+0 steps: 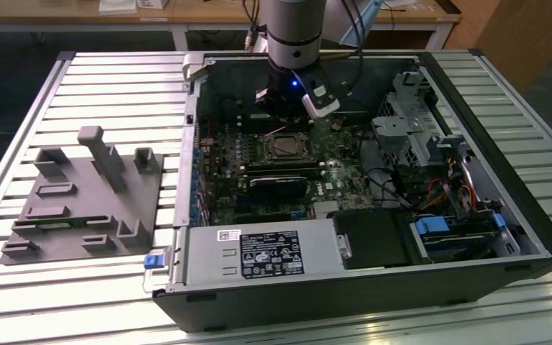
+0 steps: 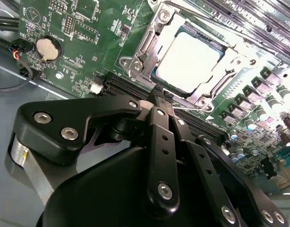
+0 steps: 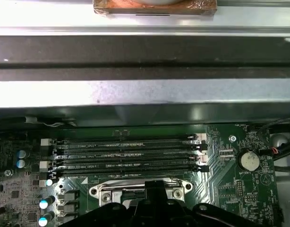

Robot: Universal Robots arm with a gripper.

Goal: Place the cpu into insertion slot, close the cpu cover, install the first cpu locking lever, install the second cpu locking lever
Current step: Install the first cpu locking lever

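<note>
A silvery slatted aluminium worktop (image 1: 113,86) catches bright light along its near slats. Behind it stands a pale wooden table with white legs (image 1: 209,16) on dark floor (image 1: 12,61), with a brown wooden panel (image 1: 516,29) at the exterior view's right.

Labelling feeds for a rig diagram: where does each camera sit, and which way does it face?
Exterior view: off the arm, looking down into the open case; arm and hand show.
Second wrist view: behind the hand, facing the cpu.
First wrist view: behind the hand, facing memory slots and case wall.
Shared: both wrist views show the coin battery.
</note>
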